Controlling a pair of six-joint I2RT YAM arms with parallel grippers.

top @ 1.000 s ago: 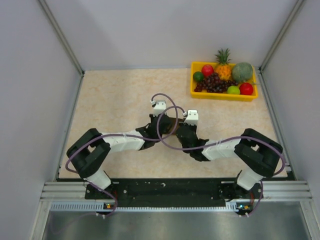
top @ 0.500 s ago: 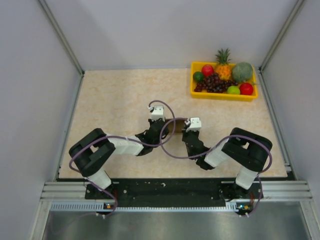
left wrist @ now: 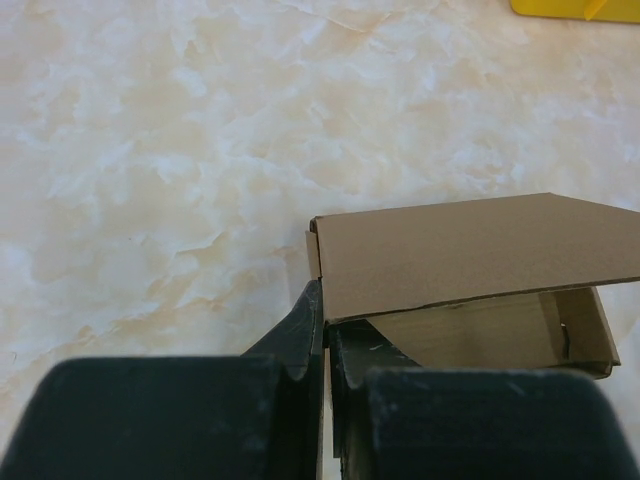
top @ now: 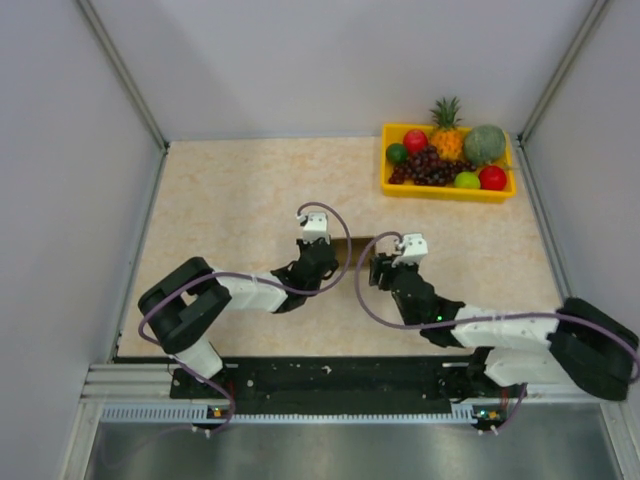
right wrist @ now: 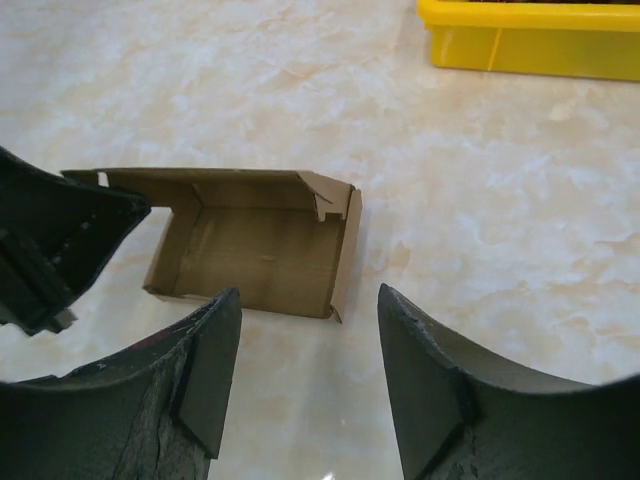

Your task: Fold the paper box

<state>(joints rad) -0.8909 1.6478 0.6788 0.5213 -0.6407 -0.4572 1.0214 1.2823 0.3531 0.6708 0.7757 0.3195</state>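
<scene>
From above, the paper box (top: 356,244) shows only as a small brown sliver on the table (top: 230,200), between my left gripper (top: 328,258) and my right gripper (top: 381,268). The yellow fruit tray (top: 446,192) sits well apart at the far right. My arms hide the box's shape here. Through my left wrist camera, my left gripper (left wrist: 324,318) is pinched shut on a thin cardboard edge at the box's left end. A wide brown panel (left wrist: 470,250) tilts over the hollow, and I cannot tell whether it is a lid or a wall. Through my right wrist camera, my right gripper (right wrist: 308,370) stands wide open and holds nothing. Beyond it the paper box (right wrist: 255,250) lies as a shallow tray with its walls raised and its top open. My left gripper (right wrist: 60,240) is at its left end. I judge the walls formed and the closing of the top yet to do.
</scene>
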